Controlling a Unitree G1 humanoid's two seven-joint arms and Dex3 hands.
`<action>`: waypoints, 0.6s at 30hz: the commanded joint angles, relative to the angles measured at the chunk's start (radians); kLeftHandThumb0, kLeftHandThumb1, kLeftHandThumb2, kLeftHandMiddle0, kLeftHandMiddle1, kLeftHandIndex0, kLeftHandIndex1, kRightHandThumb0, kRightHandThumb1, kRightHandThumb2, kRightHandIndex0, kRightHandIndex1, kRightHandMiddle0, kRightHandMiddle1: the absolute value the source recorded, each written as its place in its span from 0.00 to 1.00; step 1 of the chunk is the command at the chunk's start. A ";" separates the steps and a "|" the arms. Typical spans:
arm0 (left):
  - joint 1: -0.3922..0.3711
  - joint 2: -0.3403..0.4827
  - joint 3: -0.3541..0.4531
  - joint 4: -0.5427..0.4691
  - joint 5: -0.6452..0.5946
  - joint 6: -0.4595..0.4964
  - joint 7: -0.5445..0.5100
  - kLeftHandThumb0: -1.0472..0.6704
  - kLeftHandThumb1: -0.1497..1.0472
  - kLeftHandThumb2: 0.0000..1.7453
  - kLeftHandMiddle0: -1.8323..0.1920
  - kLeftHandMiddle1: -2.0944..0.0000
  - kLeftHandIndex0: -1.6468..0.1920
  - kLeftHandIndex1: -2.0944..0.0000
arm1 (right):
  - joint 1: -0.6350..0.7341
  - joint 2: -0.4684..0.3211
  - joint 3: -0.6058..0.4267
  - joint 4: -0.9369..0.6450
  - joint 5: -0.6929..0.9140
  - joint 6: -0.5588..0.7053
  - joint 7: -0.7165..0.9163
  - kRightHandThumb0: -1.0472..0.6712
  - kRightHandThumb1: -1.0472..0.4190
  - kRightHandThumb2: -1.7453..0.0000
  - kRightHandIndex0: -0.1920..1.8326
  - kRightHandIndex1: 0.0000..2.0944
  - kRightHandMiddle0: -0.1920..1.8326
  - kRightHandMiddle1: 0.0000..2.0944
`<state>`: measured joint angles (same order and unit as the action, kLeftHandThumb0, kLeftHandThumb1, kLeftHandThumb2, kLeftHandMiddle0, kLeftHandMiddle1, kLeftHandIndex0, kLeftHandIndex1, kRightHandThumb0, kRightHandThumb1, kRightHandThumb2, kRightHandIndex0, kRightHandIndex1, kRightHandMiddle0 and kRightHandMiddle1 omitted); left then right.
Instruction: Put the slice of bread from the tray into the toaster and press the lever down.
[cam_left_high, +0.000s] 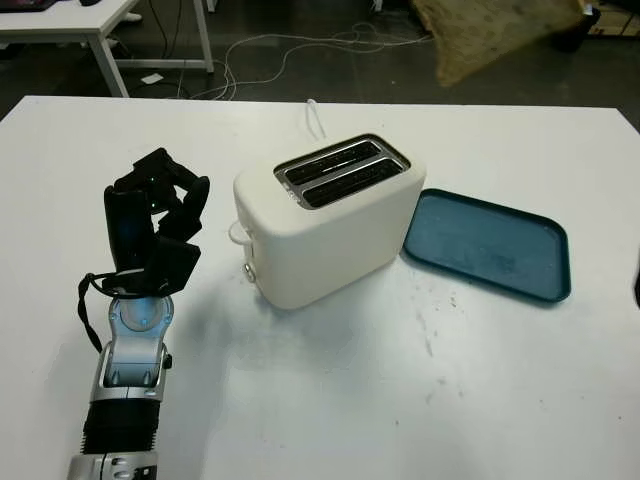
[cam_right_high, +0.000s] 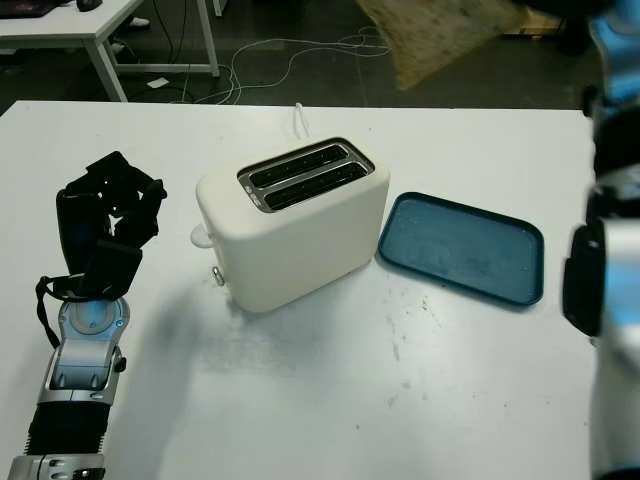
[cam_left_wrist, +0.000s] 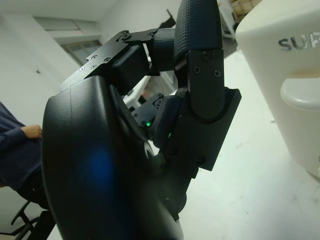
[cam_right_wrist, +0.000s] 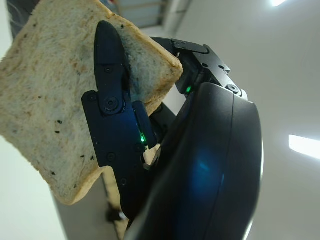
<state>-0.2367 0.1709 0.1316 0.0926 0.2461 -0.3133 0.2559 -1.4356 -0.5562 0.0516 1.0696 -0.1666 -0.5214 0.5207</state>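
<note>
Gripping one bread slice, right hand

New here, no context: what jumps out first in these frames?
The white toaster stands mid-table with both slots unfilled, and the blue tray to its right holds nothing. The slice of bread is already in the right hand, lifted off the table. The left hand is curled, holding nothing, just left of the toaster's lever.
</note>
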 joint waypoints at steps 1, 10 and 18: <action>0.005 -0.003 -0.001 -0.012 0.002 0.007 0.005 0.14 0.83 0.29 0.31 0.22 0.36 0.31 | -0.027 0.038 0.002 0.026 0.016 0.017 0.036 0.32 0.09 0.83 0.65 0.83 0.57 0.83; 0.006 -0.003 0.002 -0.010 -0.005 -0.002 0.003 0.14 0.83 0.29 0.30 0.22 0.36 0.32 | 0.007 0.149 0.000 0.026 0.062 0.107 0.190 0.31 0.09 0.79 0.65 0.83 0.54 0.83; 0.006 -0.001 0.001 -0.008 0.004 -0.005 0.008 0.14 0.84 0.28 0.31 0.21 0.36 0.31 | 0.069 0.158 0.041 -0.012 0.023 0.159 0.227 0.31 0.09 0.78 0.65 0.83 0.53 0.83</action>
<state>-0.2358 0.1684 0.1320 0.0924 0.2458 -0.3134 0.2564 -1.3808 -0.3987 0.0844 1.0700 -0.1354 -0.3828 0.7399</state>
